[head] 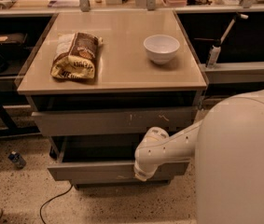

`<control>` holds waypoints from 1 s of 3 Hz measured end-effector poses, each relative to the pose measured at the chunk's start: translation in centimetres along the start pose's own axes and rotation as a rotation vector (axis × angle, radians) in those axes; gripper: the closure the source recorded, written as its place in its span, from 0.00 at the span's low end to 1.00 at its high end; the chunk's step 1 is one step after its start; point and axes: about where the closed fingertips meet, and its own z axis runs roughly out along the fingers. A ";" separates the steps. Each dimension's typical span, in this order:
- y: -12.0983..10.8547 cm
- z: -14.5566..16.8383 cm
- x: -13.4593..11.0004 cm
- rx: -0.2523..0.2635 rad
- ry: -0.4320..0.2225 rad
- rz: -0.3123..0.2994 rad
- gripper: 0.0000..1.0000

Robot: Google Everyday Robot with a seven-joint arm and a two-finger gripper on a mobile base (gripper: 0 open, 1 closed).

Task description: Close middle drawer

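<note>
The middle drawer is the lower of the two that show under the tabletop. It is pulled out, with a plain grey front and a dark interior behind it. My gripper is at the end of the white arm, which reaches in from the right. It sits against the drawer front, right of centre. Above it is the other grey drawer front, with pale scratch marks, also slightly out.
On the tabletop lie a brown snack bag at the left and a white bowl at the right. My white body fills the lower right. A small bottle and a cable lie on the floor.
</note>
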 end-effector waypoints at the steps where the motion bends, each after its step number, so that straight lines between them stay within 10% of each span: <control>1: -2.5 1.5 -2.7 0.027 0.001 -0.045 1.00; 3: -2.5 1.5 -2.8 0.027 0.000 -0.045 0.81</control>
